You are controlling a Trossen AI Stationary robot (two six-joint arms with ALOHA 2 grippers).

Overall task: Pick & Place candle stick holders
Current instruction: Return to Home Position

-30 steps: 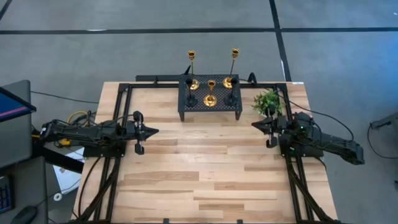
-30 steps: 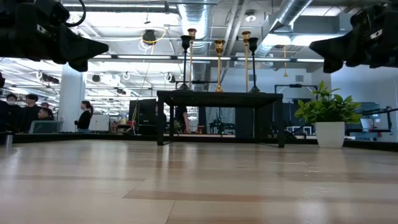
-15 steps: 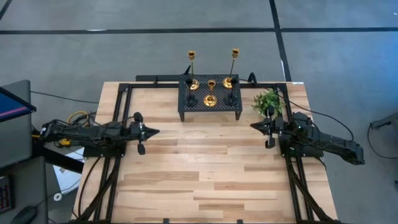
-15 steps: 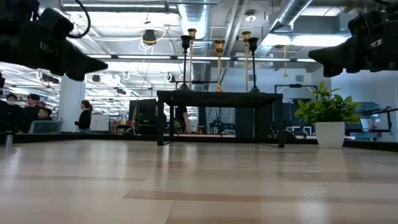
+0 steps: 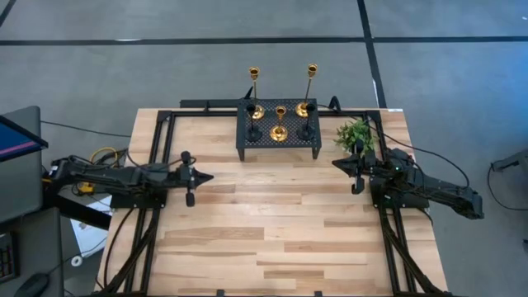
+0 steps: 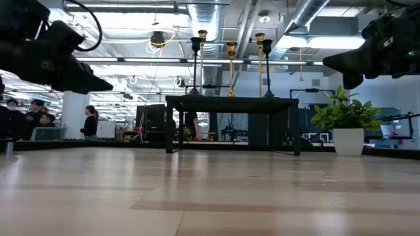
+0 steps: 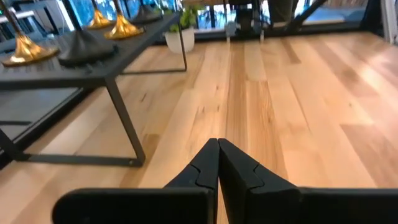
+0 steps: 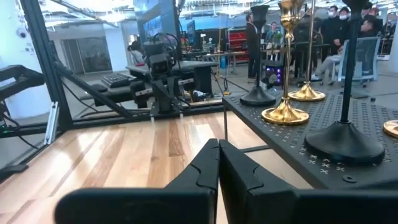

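Five candle stick holders stand by their round bases on a black mesh rack at the table's far middle. There are two tall gold ones, a shorter gold one and two black ones. My left gripper is shut and empty above the table, left of and nearer than the rack. My right gripper is shut and empty, right of the rack. The holders also show in the low view and the right wrist view.
A small green plant in a white pot stands right of the rack, just beyond my right gripper. A dark frame runs along the table's sides and far edge. Bare wood spreads from the rack to the near edge. People stand in the room behind.
My left gripper has gone down toward the table and a little toward the right, staying shut. My right gripper has gone down slightly, staying shut. The holders have kept still.
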